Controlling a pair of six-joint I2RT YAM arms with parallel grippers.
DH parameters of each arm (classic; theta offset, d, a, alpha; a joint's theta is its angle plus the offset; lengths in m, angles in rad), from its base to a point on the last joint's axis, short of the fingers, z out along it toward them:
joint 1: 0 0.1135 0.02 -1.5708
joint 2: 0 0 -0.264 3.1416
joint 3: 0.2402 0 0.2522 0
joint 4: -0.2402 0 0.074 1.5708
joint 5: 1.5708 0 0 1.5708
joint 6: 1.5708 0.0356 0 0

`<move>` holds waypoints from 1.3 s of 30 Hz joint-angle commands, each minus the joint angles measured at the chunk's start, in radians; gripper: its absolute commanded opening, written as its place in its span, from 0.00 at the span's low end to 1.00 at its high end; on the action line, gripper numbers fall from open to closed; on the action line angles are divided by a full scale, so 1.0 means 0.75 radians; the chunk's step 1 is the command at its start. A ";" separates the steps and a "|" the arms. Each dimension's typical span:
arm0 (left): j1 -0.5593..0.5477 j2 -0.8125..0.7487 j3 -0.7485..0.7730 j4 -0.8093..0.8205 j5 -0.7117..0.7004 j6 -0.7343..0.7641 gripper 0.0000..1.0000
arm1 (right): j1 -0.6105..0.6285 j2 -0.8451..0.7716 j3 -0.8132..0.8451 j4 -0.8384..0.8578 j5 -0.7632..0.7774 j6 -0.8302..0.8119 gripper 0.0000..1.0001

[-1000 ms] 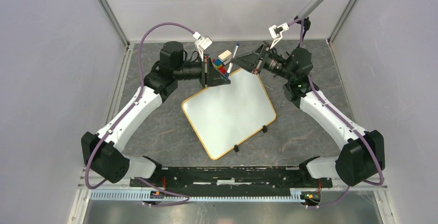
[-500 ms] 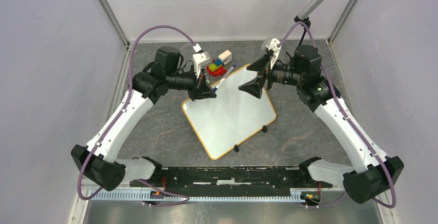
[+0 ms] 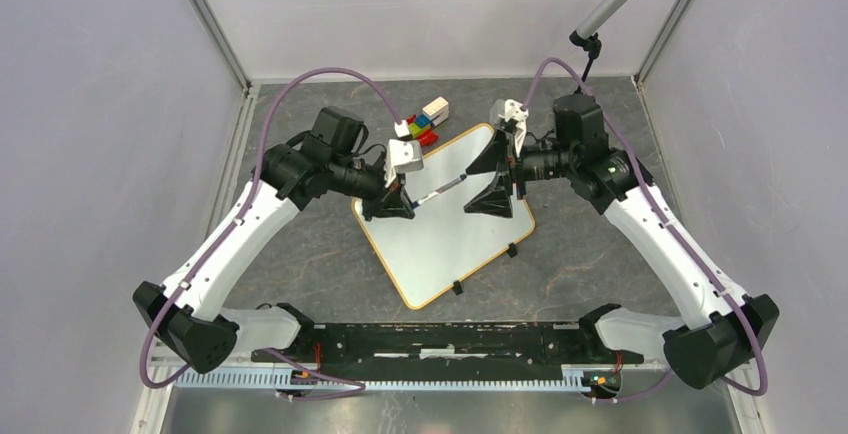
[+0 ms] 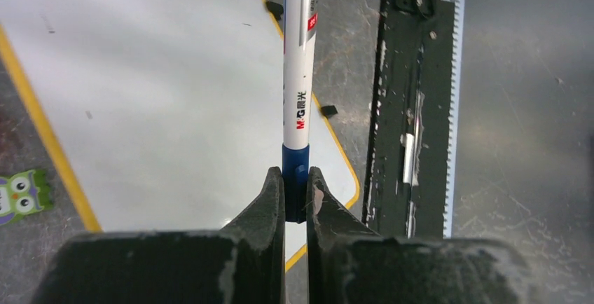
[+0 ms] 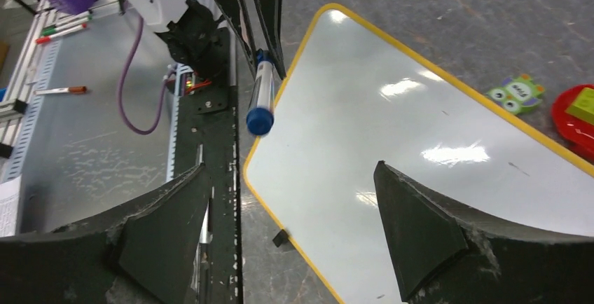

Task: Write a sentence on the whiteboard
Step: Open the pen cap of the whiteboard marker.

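My left claw pinches the marker by its tail, right claw wide open; such a thin grip may let it swivel.

marker cut off at top edge, whiteboard far edge partly covered

The mottled grey bench carries the whiteboard under the left claw and right claw; beyond them lie a red dish and an owl figure.

R gripper let go, now wide open; L gripper (alone) carried marker over whiteboard.
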 commanded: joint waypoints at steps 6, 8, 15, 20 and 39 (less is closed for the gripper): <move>-0.087 0.053 0.087 -0.139 0.010 0.144 0.03 | 0.160 0.071 0.080 -0.044 -0.033 0.010 0.85; -0.102 0.075 0.100 -0.164 0.008 0.152 0.03 | 0.181 0.078 0.092 -0.045 -0.019 -0.012 0.81; -0.143 0.129 0.146 -0.204 -0.026 0.153 0.03 | 0.245 0.127 0.142 -0.135 0.060 -0.113 0.58; -0.144 0.141 0.163 -0.205 -0.023 0.137 0.03 | 0.273 0.138 0.143 -0.149 0.091 -0.138 0.46; -0.155 0.173 0.201 -0.205 -0.031 0.081 0.02 | 0.297 0.169 0.158 -0.113 0.094 -0.091 0.14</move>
